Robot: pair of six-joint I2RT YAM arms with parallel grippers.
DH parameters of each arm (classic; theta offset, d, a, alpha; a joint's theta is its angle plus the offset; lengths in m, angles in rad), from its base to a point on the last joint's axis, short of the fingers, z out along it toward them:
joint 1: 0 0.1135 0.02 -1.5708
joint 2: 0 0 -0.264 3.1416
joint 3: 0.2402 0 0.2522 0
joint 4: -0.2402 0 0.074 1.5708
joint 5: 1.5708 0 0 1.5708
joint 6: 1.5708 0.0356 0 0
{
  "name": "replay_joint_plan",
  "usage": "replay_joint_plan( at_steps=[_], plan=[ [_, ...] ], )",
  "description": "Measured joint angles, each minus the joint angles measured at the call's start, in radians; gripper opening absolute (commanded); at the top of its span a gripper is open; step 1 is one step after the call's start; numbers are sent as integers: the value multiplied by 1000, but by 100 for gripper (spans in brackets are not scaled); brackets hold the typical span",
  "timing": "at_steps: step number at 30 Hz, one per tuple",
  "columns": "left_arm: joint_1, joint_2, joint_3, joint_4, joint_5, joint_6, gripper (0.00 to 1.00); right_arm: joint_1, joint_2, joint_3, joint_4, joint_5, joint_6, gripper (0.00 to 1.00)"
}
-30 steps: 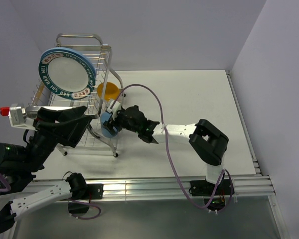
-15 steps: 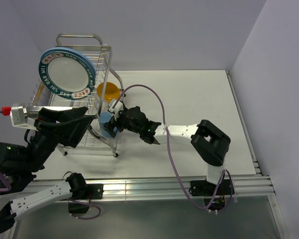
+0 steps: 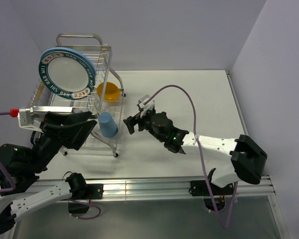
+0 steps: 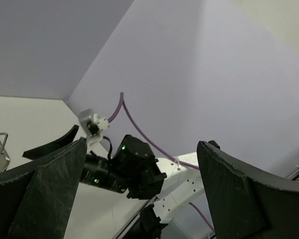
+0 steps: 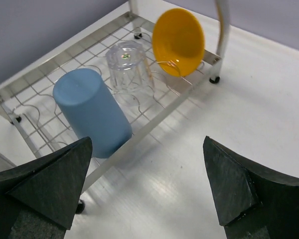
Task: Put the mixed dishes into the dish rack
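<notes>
Blue cup (image 5: 92,112) leans at the front edge of the dish rack (image 3: 80,36) lower shelf beside the glass (image 5: 128,67), left gripper (image 3: 72,130) and right gripper (image 3: 130,125) both spread wide, empty; I reckon a nudge from the right could roll it off.

This is a robotics lab test cell rather than a kitchen. A bare white worktop (image 3: 204,94) is boxed in by plain pale-violet wall panels (image 3: 179,35). A left arm (image 3: 40,149) and a right arm (image 3: 214,144) are bolted to aluminium rails (image 3: 154,185) at the near edge. Purple cable (image 3: 174,86) trails over the worktop, and a wire dish rack (image 3: 107,55) stands on it.
</notes>
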Motion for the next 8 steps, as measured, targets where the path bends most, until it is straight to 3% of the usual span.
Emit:
replay_joint_plan(
  at_steps=[8],
  plan=[
    [0,-132,-116,-43,-2,-71,99,-1,-275,-254,-103,38,294,100]
  ],
)
